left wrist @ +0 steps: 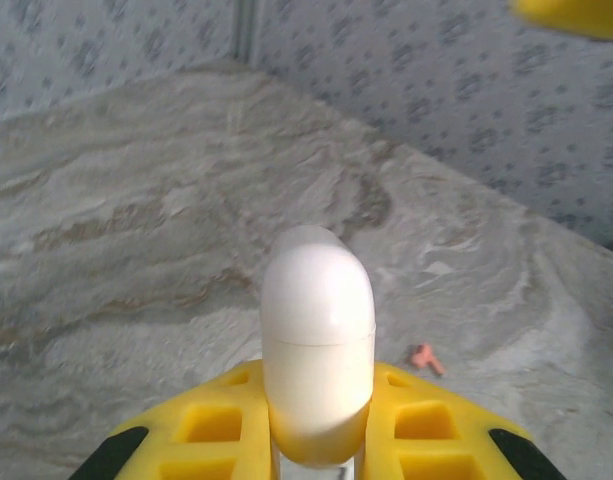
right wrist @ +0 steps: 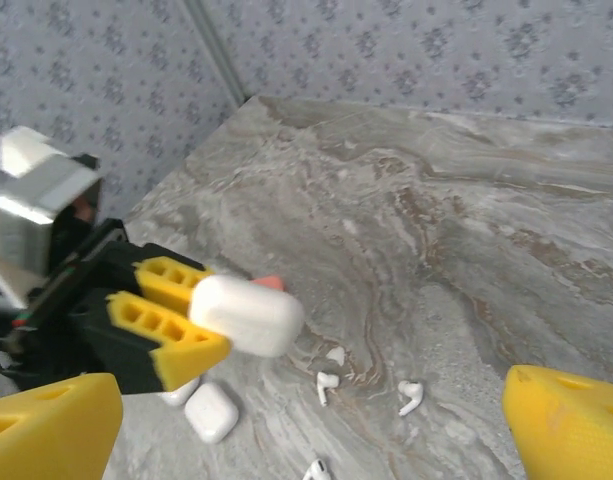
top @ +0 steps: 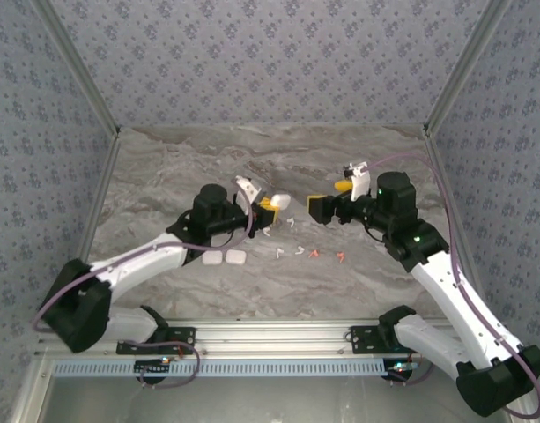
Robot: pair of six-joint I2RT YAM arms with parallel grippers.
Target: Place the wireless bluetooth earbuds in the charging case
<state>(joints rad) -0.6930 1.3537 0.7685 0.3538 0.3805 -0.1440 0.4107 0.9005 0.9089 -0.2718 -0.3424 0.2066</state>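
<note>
The left jaws are closed on a white charging case (left wrist: 316, 350), whose rounded pill shape stands upright between the yellow fingers (left wrist: 226, 395), with a thin seam line running across it. From above, the case is lifted off the bench (top: 164, 167) at the tip of the left arm (top: 146, 256), over the middle of the marbled surface. Facing it, the right jaws are spread wide with nothing between them: one yellow finger sits at the lower left of the right wrist view and the other at the lower right, while the held case hangs near them but apart. The earbuds lie loose on the bench, below and between the two arms. The white earbuds (top: 279, 253) are scattered in a rough row, the orange earbuds (top: 314, 254) lie just to their right, and one orange one shows past the held case in the left wrist view. Two more white cases (top: 213, 259) rest side by side on the bench just beside the left arm; whether they touch each other I cannot tell
</note>
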